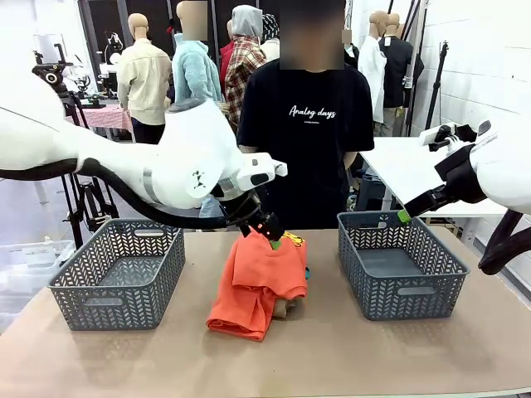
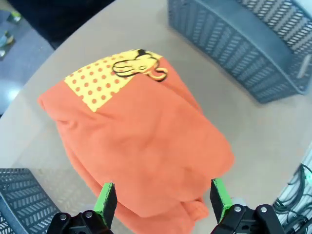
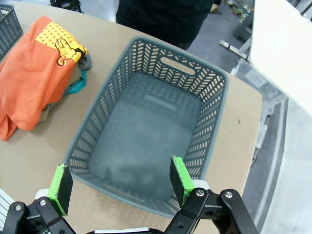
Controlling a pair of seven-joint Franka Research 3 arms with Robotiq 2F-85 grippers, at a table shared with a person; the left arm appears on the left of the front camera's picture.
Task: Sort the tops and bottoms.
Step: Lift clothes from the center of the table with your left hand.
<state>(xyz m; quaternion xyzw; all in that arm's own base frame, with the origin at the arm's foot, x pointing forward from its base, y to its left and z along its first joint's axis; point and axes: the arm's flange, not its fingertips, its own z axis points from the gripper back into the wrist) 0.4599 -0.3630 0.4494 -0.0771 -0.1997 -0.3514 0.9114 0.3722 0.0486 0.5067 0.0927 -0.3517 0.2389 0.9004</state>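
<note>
The tops lie in one pile mid-table. An orange-red T-shirt with a yellow dotted print covers the pile, and tan cloth and a teal edge peek out beneath it. Bottoms are hidden from view. My left gripper hovers open just above the pile's far end. In the left wrist view its green pads straddle the orange shirt without touching it. My right gripper hangs open and empty above the right basket; the right wrist view looks down into that basket.
A matching grey basket stands at the left, with nothing inside. A person in a black printed T-shirt stands at the far edge behind the pile. A white table lies beyond the right basket. Bare tabletop runs along the near edge.
</note>
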